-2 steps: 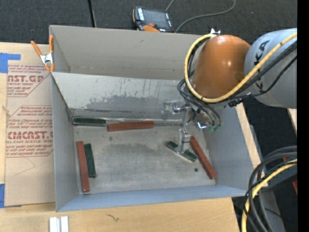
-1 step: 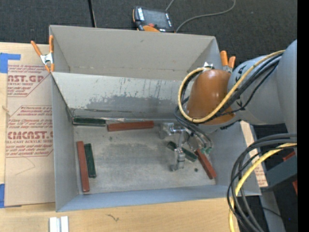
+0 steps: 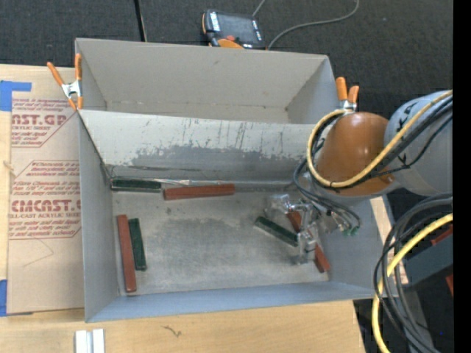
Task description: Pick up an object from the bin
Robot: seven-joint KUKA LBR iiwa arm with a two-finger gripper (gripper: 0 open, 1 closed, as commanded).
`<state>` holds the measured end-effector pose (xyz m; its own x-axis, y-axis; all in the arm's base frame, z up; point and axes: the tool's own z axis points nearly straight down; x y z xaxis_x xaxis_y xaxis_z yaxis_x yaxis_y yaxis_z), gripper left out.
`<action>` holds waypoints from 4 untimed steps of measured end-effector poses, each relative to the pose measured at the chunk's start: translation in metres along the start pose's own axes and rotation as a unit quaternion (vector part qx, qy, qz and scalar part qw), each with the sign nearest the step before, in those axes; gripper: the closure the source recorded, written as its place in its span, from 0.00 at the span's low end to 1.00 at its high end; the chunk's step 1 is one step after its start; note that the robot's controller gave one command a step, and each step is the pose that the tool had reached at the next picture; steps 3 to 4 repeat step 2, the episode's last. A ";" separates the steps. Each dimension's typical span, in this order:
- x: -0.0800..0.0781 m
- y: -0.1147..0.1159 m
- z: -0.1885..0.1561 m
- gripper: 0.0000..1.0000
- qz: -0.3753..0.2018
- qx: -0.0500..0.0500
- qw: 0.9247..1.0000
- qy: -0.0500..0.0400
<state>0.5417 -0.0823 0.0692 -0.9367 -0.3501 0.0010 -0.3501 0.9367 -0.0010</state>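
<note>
Nearest you, at the left of the bin (image 3: 99, 234), a red stick (image 3: 126, 254) and a green stick (image 3: 137, 245) lie side by side; a second green stick (image 3: 136, 185) and second red stick (image 3: 199, 191) line the back. Rightward, the third green stick (image 3: 275, 229) slants just left of the tool (image 3: 305, 241) — the third red stick (image 3: 321, 259) just right. Whether the tool is open or closed, you cannot tell.

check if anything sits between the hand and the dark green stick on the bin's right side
Nothing visible does. The hand sits at the right end of the dark green stick; a red-brown stick lies beyond the hand, not between.
</note>
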 end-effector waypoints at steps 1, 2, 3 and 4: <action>-0.001 0.002 -0.001 1.00 0.000 -0.001 1.000 -0.001; 0.008 0.031 -0.149 1.00 0.015 0.001 1.000 -0.005; 0.008 0.031 -0.149 1.00 0.015 0.001 1.000 -0.005; 0.008 0.031 -0.149 1.00 0.015 0.001 1.000 -0.005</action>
